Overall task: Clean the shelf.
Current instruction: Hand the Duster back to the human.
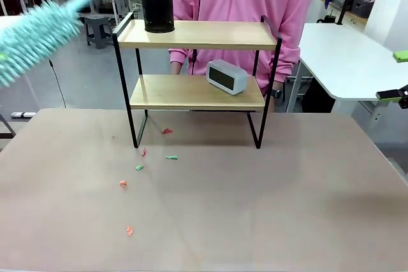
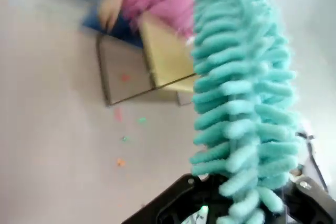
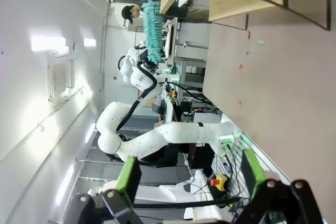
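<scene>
Left end effector (image 2: pixel 239 211) was clamped on a teal duster (image 2: pixel 241 98), shelf (image 2: pixel 157 56) sitting ahead of it on the bench (image 1: pixel 255 208). Right end effector (image 3: pixel 186 174) hung wide open, shelf well beyond.

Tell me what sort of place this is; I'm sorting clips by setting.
Probably a robotics lab or workshop: white worktables stand around, a white arm holds a teal duster, and cabling and an emergency-stop button sit beside the table with the shelf.

Shelf (image 1: pixel 197 62) holds a black cup (image 1: pixel 157 8) and clock (image 1: pixel 227 76).
</scene>
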Robot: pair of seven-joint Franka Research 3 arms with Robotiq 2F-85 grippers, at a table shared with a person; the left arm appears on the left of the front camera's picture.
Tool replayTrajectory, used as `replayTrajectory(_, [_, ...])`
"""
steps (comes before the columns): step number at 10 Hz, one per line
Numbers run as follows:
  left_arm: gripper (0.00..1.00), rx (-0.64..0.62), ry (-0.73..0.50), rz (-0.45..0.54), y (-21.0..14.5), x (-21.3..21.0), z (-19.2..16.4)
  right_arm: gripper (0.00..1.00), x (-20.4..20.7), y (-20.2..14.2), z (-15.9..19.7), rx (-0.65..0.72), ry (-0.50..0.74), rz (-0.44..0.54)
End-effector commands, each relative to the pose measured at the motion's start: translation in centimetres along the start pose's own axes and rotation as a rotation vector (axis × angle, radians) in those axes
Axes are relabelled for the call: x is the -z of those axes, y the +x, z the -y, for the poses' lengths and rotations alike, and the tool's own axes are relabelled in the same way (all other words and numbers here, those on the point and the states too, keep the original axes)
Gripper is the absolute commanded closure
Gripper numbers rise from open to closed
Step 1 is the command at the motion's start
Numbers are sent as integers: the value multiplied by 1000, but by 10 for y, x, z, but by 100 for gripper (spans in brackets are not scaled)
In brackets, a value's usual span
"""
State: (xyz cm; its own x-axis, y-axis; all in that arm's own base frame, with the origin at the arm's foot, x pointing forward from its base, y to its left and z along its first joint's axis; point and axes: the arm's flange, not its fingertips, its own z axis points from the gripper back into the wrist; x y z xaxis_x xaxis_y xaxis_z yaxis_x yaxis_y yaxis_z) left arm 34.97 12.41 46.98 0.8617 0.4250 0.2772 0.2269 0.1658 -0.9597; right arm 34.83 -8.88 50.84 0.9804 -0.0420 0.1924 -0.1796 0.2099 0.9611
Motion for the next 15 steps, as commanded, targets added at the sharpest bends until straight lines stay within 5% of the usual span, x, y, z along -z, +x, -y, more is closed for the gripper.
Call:
replayTrajectory(1, [100, -192, 203, 30, 18, 10, -3, 0, -3, 2, -2, -26, 9, -5])
replayTrajectory(15, [100, -196, 208, 31, 17, 21, -22, 0, -3, 2, -2, -26, 9, -5])
